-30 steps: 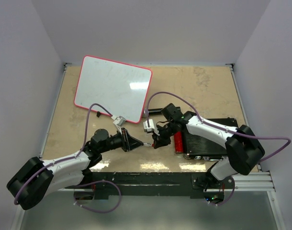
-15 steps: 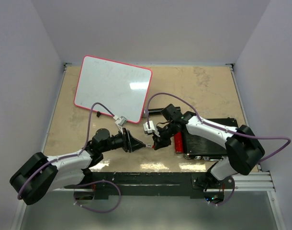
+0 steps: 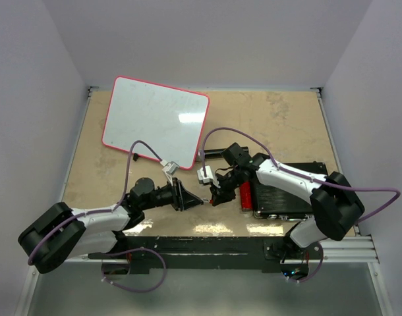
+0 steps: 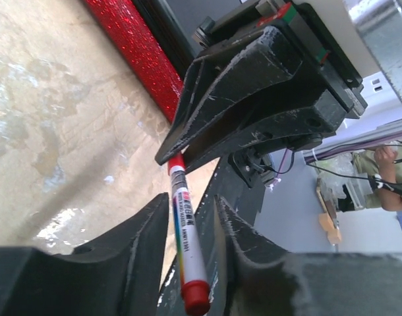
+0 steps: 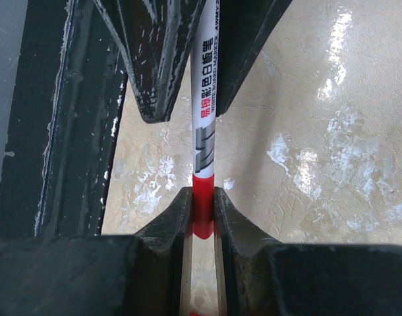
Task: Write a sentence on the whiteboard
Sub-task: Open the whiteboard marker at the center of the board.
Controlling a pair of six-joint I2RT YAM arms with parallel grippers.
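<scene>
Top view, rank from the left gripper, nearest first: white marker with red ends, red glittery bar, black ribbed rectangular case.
1. White marker with red ends: between the open jaws of the left gripper, far end clamped in the right gripper.
2. Red glittery bar: to the right, past the right gripper, beside the case's left edge.
3. Black ribbed rectangular case: farthest right, beyond the bar.

Both arms [image 3: 287, 176] wear white shells over black joints, trailing purple cables [image 3: 379, 194], with scuffed black fingers [image 4: 142, 237].

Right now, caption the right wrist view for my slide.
Right tool clamps the marker's red end while the open left tool flanks its white barrel, over the table.
</scene>
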